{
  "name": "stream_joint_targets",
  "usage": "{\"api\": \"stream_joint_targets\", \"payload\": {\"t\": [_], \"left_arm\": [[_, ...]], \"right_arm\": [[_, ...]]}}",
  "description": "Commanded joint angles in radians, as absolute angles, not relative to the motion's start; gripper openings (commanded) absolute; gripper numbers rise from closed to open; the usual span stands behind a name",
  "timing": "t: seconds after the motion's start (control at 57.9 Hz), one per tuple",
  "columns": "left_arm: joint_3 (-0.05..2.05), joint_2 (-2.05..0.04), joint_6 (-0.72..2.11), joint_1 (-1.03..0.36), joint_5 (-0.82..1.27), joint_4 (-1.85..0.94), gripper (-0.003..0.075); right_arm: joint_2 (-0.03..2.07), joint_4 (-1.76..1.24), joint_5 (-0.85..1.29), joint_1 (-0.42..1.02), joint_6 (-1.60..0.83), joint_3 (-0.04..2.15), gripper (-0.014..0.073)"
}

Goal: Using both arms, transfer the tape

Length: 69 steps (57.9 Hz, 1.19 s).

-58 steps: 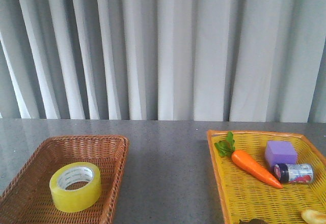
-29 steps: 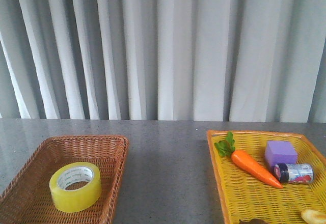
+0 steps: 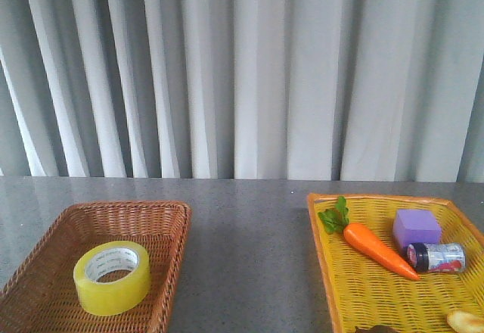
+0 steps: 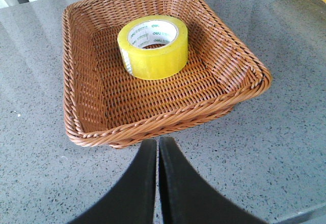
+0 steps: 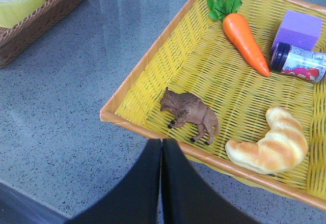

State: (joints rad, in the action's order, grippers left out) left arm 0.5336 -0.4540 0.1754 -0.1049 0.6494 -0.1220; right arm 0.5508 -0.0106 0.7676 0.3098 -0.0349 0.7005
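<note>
Glossy yellow tape [image 3: 112, 278], woven wicker basket [image 3: 170, 257]

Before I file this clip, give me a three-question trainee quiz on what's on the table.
1. True or false: the tape lies in the brown basket.
2. Which sits beside the carrot? A) purple block B) spoon C) cup
3. Fill in: both the left tool and the right tool are ____.

Key: 1 true; 2 A; 3 shut.
</note>
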Motion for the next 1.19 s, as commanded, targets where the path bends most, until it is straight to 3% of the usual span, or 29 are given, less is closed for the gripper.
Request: {"api": "stream_joint_targets", "payload": {"t": [0.0, 0.259, 0.57, 0.726, 1.175], "left_arm": [[0.558, -0.46, 0.167, -0.101, 0.581, -0.137, -0.0007], [0.515, -0.405, 0.165, -0.101, 0.547, -0.09, -0.0007], [0.132, -0.035, -0.023, -0.101, 0.162, 0.021, -0.0007], [-0.024, 0.027, -0.023, -0.101, -0.01, -0.011, -0.0007], [-0.017, 0.027, -0.023, -0.101, 0.0, -0.013, -0.0007]], "right_arm": [[0.554, -0.009, 0.701, 0.304, -0.036, 0.725, -0.0008], [0.554, -0.008, 0.702, 0.304, -0.036, 0.725, -0.0007], [0.554, -0.008, 0.702, 0.304, -0.036, 0.725, -0.0007], [0.554, -0.009, 0.703, 0.304, -0.036, 0.725, -0.0007], [0.554, -0.008, 0.705, 0.304, -0.036, 0.725, -0.0007]]}}
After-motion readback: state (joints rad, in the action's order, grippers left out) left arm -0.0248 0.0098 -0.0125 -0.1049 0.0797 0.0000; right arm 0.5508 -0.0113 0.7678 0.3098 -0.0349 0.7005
